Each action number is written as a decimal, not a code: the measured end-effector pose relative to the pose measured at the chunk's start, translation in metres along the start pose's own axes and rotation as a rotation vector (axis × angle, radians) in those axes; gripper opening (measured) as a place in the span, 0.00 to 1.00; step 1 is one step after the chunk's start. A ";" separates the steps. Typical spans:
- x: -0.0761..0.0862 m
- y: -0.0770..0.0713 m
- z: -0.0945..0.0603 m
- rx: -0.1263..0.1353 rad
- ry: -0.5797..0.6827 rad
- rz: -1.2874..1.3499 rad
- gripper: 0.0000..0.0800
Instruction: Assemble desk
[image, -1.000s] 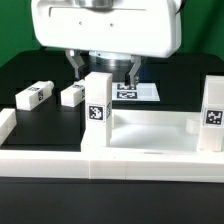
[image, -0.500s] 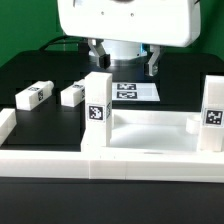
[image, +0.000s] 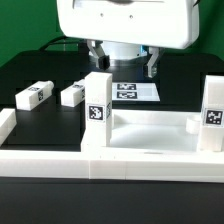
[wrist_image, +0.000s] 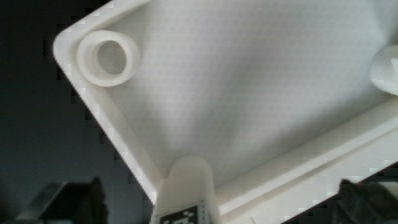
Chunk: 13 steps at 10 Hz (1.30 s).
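**Supervisor:** Report the work surface.

**Operator:** I see a black table (image: 40, 70) with a green backdrop (image: 20, 25) at the exterior view's upper left. A long white border rail (image: 60, 160) runs along the near edge.

**Supervisor:** Report the desk parts, left to right.

**Operator:** All parts are matte white plastic.
- The first loose leg (image: 33, 95) and the second loose leg (image: 73, 95) lie flat on the table at the exterior view's left. They are near each other but apart. Each is a short square-section bar with black-and-white tags on its long side faces.
- The left upright leg (image: 97, 100) stands at one corner of the desk top (image: 150, 130).
- The right upright leg (image: 213, 112) stands at the opposite corner. Both upright legs show a square tag.
- The desk top lies just behind the rail, from the middle of the exterior view to its right.

In the wrist view I read the desk top as a smooth tray with a raised rim, a rounded corner and one round recess (wrist_image: 111, 57).

**Supervisor:** Report the claw.

**Operator:** The gripper (image: 125, 62) hangs high above the desk top. Its dark fingers (image: 152, 66) stand spread wide. I see nothing between them and no part touched.
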<state>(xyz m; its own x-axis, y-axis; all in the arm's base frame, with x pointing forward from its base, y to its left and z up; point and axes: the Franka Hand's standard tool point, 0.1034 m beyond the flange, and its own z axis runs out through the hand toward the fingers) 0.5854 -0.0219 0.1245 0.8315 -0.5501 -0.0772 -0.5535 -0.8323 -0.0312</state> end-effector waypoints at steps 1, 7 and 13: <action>0.000 0.000 0.001 -0.001 -0.001 0.000 0.81; -0.050 0.007 0.007 0.011 -0.010 0.222 0.81; -0.056 0.009 0.024 0.014 -0.043 0.662 0.81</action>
<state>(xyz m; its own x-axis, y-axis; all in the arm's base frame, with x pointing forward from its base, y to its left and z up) 0.5322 0.0031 0.1050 0.3129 -0.9416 -0.1242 -0.9478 -0.3180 0.0234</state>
